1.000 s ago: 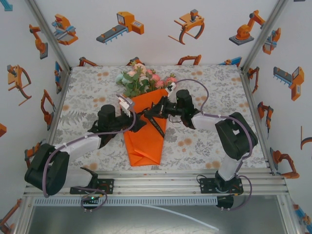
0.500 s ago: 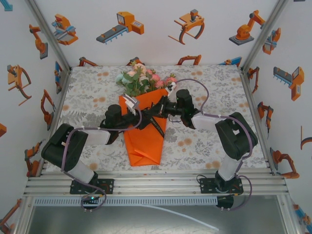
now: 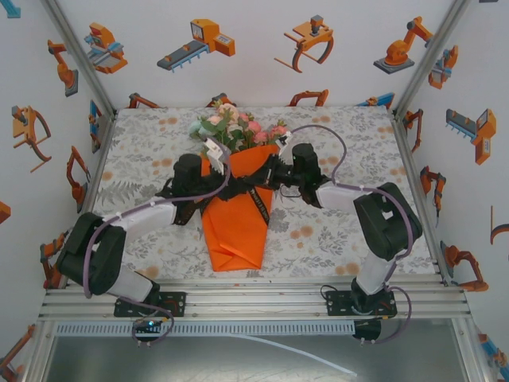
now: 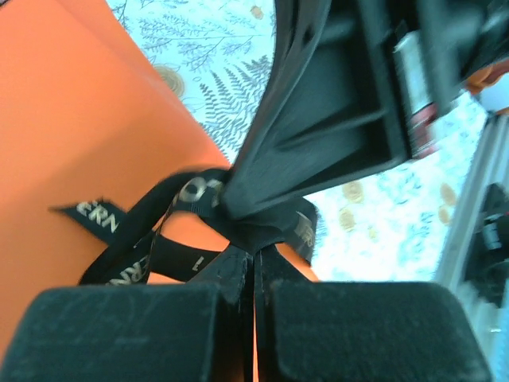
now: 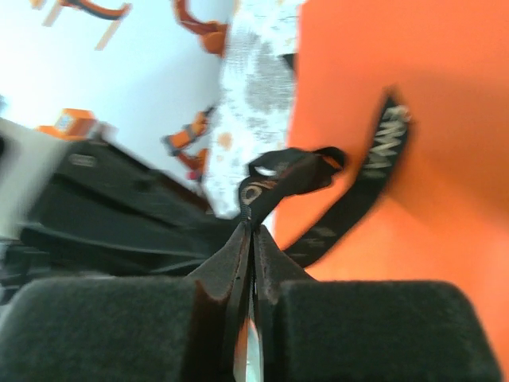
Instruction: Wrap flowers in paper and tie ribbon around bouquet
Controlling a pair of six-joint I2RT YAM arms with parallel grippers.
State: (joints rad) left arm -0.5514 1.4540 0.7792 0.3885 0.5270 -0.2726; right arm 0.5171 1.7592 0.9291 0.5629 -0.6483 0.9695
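Between the two sets of fingertips, which meet tip to tip over the upper half of the bouquet, the ribbon crosses the cone. Left gripper: fingers pressed together, pinching black strands of ribbon at their tips. Just beyond and to the left of these tips, lettered loops of ribbon lie on the paper. Directly ahead of them stands the dark body of the right gripper, close enough that contact between the two cannot be told.

Right gripper, wrist view: fingers closed to a thin slit, with the ribbon drawn in at the tips and rising from them as a small loop. Ahead and to the right of these fingers, a lettered tail runs across the orange sheet.

Overhead view: the flowers top the cone on the far side of both pairs of fingers. The paper's folded point lies on the near side, toward the arm bases, resting on the patterned table.
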